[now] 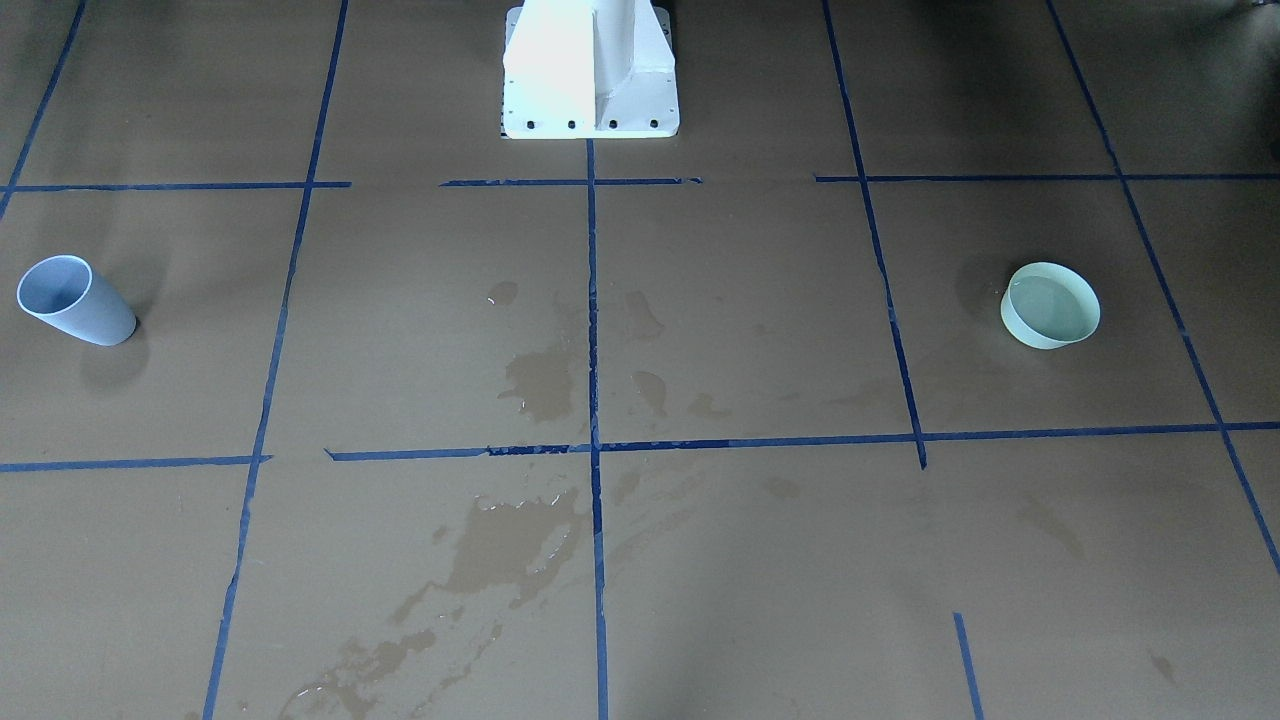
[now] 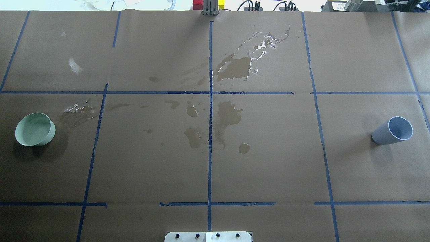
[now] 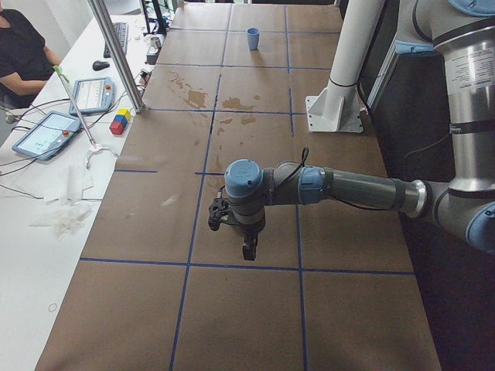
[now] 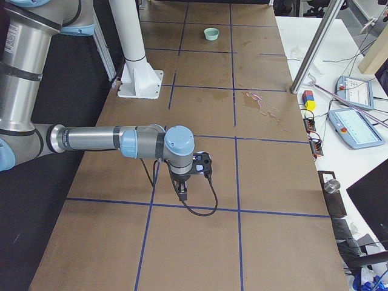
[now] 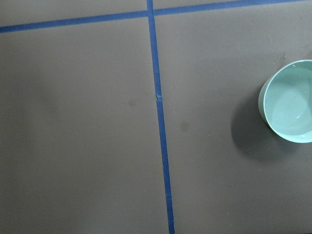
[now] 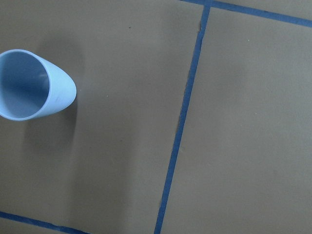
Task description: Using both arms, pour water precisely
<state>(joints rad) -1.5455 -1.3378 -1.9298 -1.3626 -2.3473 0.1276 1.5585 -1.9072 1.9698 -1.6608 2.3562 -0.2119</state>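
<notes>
A pale green bowl (image 2: 35, 129) stands upright at my left end of the table; it also shows in the front view (image 1: 1050, 305) and at the right edge of the left wrist view (image 5: 290, 102). A light blue cup (image 2: 393, 130) stands upright at my right end, also in the right wrist view (image 6: 31, 85). Water lies as glossy puddles (image 2: 235, 67) on the brown paper. My left gripper (image 3: 247, 249) and right gripper (image 4: 183, 193) hang above the table ends and point down. They show only in the side views, so I cannot tell whether they are open or shut.
The white pedestal base (image 1: 590, 70) stands at the table's near middle edge. Blue tape lines (image 2: 210, 101) divide the brown paper into squares. Wet patches (image 1: 520, 540) spread around the centre. Tablets and coloured blocks (image 3: 120, 121) lie on the operators' side bench.
</notes>
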